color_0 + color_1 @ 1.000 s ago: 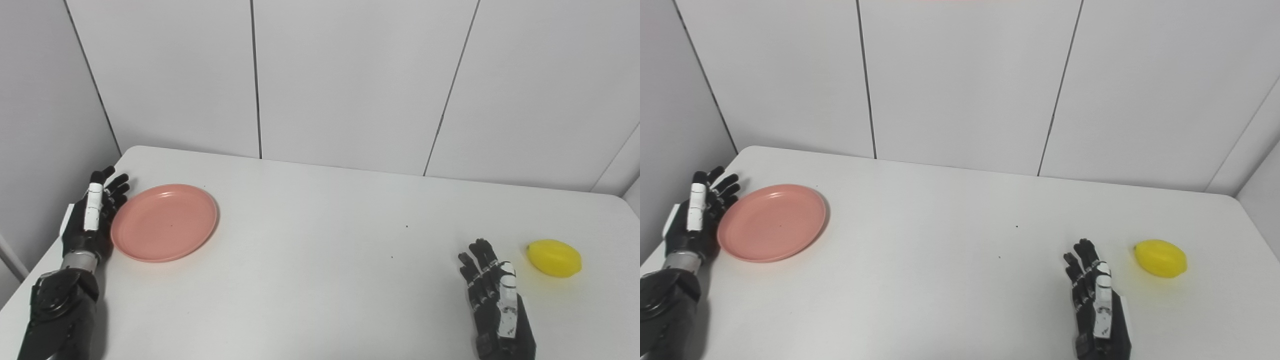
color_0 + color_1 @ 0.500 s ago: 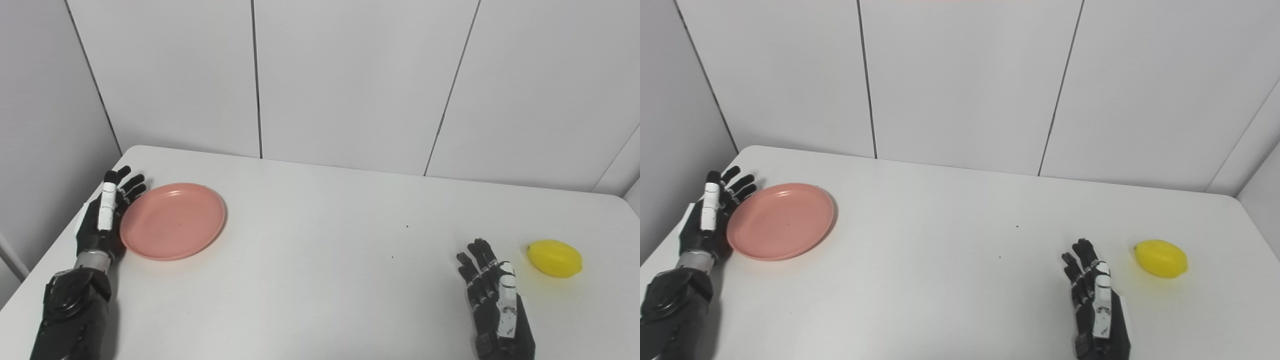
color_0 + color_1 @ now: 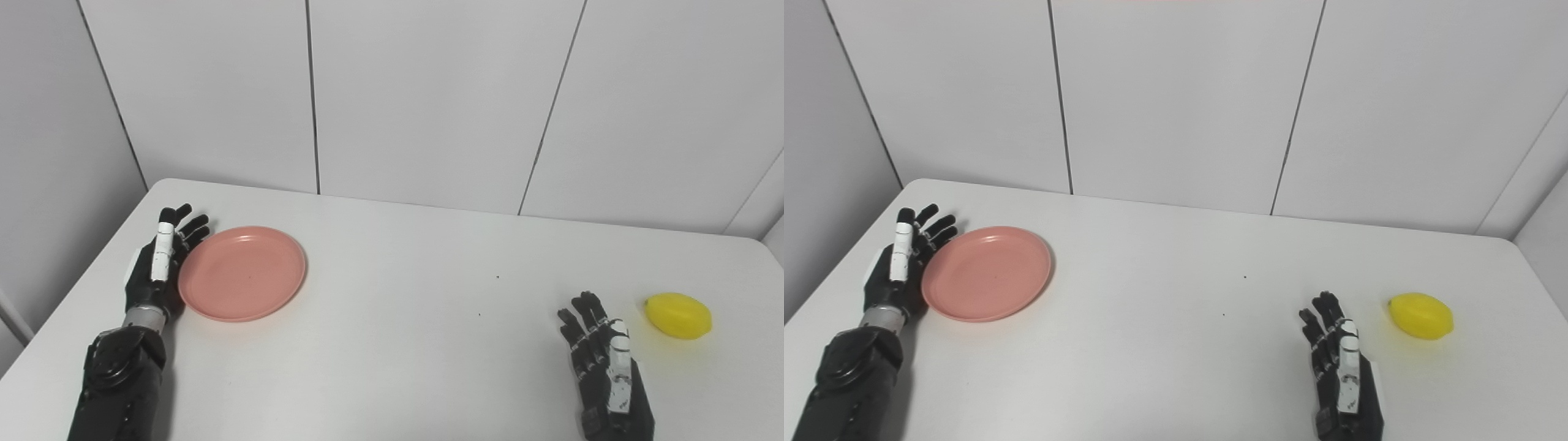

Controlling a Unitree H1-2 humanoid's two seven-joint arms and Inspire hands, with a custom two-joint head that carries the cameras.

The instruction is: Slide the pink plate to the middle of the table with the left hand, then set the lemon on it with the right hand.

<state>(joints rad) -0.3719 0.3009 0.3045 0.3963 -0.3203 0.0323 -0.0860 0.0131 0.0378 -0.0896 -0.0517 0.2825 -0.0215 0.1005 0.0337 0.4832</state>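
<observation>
One pink plate (image 3: pixel 242 273) lies on the left part of the white table (image 3: pixel 404 318), short of its middle. One yellow lemon (image 3: pixel 678 315) sits far off at the right side. The left robot hand (image 3: pixel 160 263) stands edge-on against the plate's left rim, fingers straight and spread, grasping nothing. The right robot hand (image 3: pixel 603 361) rests near the lemon without touching it, fingers extended and apart, empty.
</observation>
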